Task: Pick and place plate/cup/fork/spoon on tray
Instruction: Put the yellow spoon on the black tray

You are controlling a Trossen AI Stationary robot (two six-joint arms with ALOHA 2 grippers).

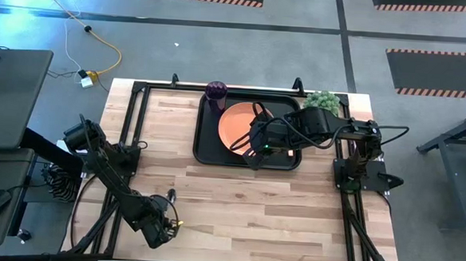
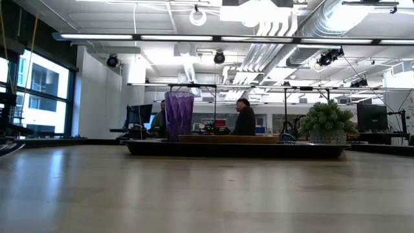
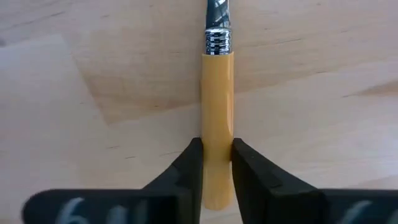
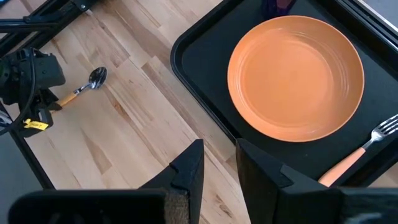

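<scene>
The spoon is pinched by its orange handle in the left claw low on the bare tabletop near the front left, though its bowl is mostly cut off in the left wrist view and only really seen from the right wrist view. The right claw is held over the tray's front edge with a narrow gap between the fingers and nothing in it. On the tray, the plate is seen clearly, the fork beside it is partly cropped, and the cup stands at the far left corner.

plate and fork on tray.
</scene>
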